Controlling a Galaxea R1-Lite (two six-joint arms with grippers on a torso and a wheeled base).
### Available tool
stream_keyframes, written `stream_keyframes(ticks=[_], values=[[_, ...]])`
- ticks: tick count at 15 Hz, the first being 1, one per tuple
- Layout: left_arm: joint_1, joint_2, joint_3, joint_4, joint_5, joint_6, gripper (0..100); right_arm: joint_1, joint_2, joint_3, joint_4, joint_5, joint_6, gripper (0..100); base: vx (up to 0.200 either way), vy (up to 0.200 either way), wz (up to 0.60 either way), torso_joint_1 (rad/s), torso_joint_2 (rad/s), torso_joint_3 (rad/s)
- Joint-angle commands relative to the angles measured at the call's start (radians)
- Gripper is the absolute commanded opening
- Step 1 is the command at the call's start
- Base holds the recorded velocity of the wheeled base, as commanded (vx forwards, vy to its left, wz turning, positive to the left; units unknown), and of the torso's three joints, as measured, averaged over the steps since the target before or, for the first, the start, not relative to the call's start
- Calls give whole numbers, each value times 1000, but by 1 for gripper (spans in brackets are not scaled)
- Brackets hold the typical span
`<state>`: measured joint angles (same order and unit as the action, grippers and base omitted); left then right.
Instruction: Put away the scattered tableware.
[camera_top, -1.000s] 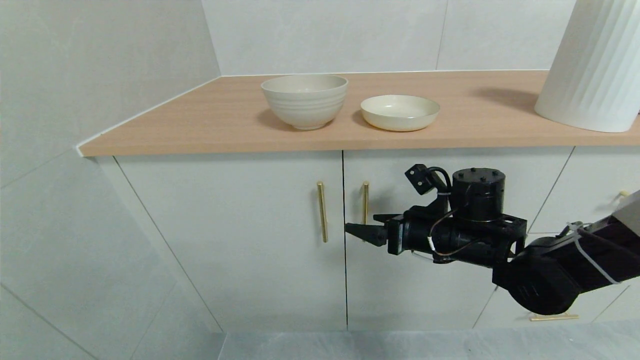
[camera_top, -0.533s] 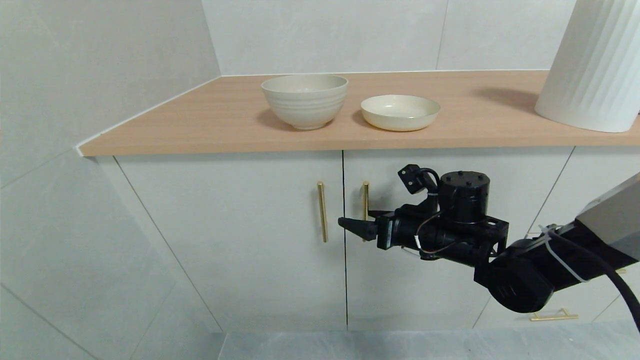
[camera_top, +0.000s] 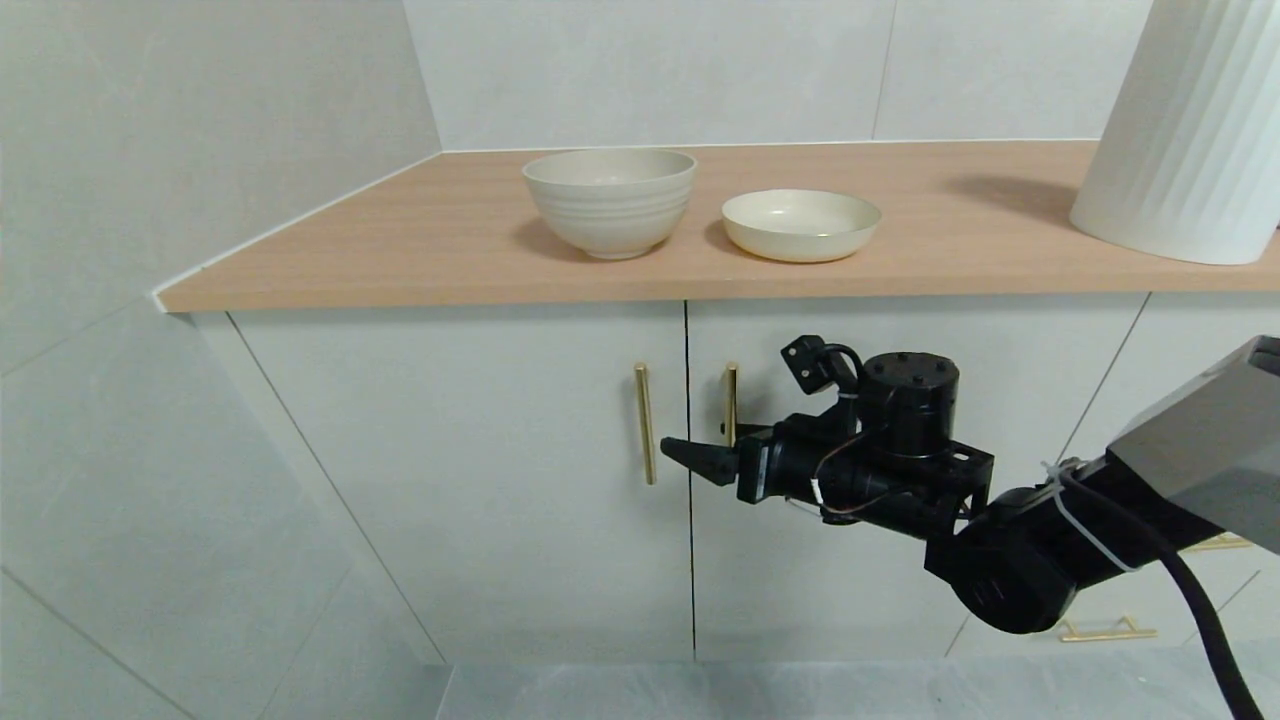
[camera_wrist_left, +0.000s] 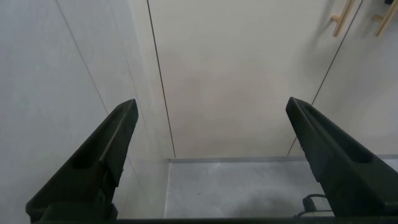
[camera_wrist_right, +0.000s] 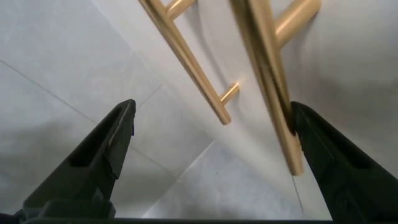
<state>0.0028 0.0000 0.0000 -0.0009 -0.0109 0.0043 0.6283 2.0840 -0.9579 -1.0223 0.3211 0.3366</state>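
Right gripper (camera_top: 690, 455) spread wide at gold handles (camera_top: 646, 422), ribbed cream bowl (camera_top: 609, 200), shallow cream dish (camera_top: 800, 223) on counter (camera_top: 400, 250)

surface: wooden countertop (camera_top: 400, 250) ahead of me, seen from my head camera | toward my left on it: deep cream bowl (camera_top: 609, 203) with ribbed sides, upright | near it on my right, not touching: shallow cream dish (camera_top: 800, 225), upright | far right: tall white fluted vessel (camera_top: 1185, 140), top out of frame
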Motion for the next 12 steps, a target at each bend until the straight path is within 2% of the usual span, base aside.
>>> stream_keyframes(ticks=[1,3,9,12], values=[[0,0,0,-1,0,0,100,19,-10,2,-2,1,22,100,0,0,0,0,0,0],[0,0,0,-1,0,-1,100,22,-36,14,-1,7,78,100,0,0,0,0,0,0],[0,0,0,-1,0,0,100,22,-78,51,1,16,81,100,0,0,0,0,0,0],[0,0,0,-1,0,-1,100,22,-163,133,2,42,81,100,0,0,0,0,0,0]])
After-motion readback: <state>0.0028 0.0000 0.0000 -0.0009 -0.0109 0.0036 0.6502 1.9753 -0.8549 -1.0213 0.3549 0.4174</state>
